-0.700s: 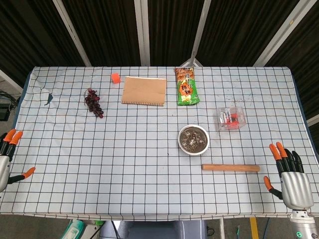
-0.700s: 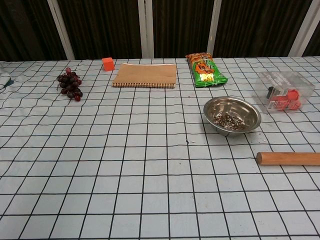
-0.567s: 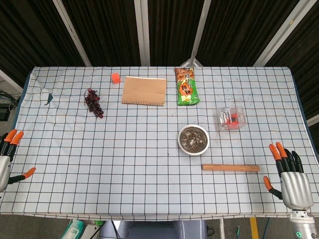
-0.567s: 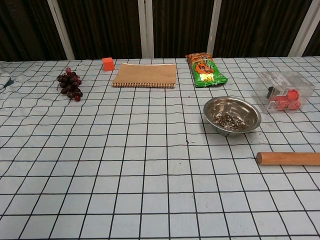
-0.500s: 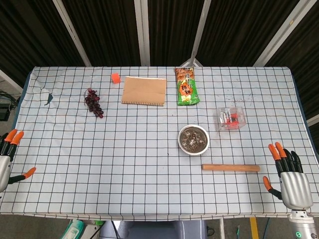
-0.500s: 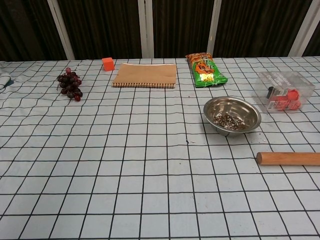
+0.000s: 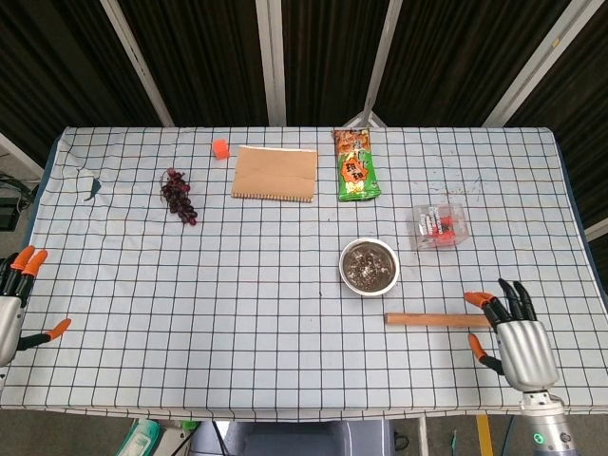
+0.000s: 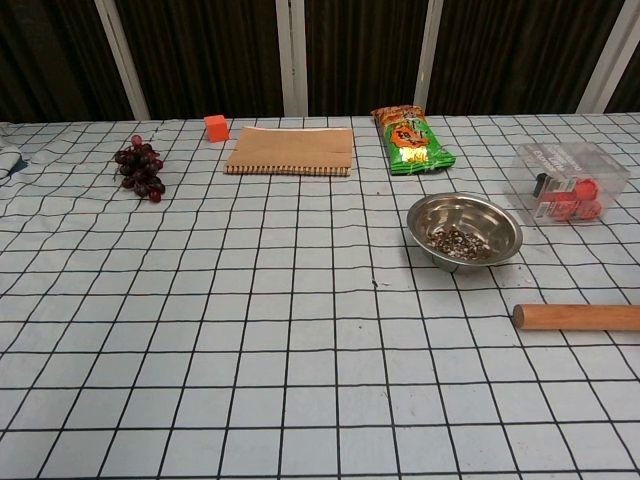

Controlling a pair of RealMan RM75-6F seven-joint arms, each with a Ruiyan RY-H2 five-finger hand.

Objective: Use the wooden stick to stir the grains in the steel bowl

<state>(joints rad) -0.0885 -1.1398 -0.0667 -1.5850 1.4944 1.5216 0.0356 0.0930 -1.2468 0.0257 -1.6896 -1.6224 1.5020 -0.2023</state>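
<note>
The right hand (image 7: 508, 332), fingers spread and empty, has moved in to the right end of the wooden stick (image 7: 432, 320), which lies just near of the steel bowl (image 7: 370, 267) of grains (image 7: 369, 268); a grasp looks imminent. The left hand (image 7: 14, 304) stays spread and empty at the table's left edge.

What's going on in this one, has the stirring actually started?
Not yet. The wooden stick lies flat on the checked tablecloth, just in front of the steel bowl with the grains in it. The right hand is open at the stick's right end, fingers over it but not gripping. The left hand is open at the table's left edge, holding nothing.
</note>
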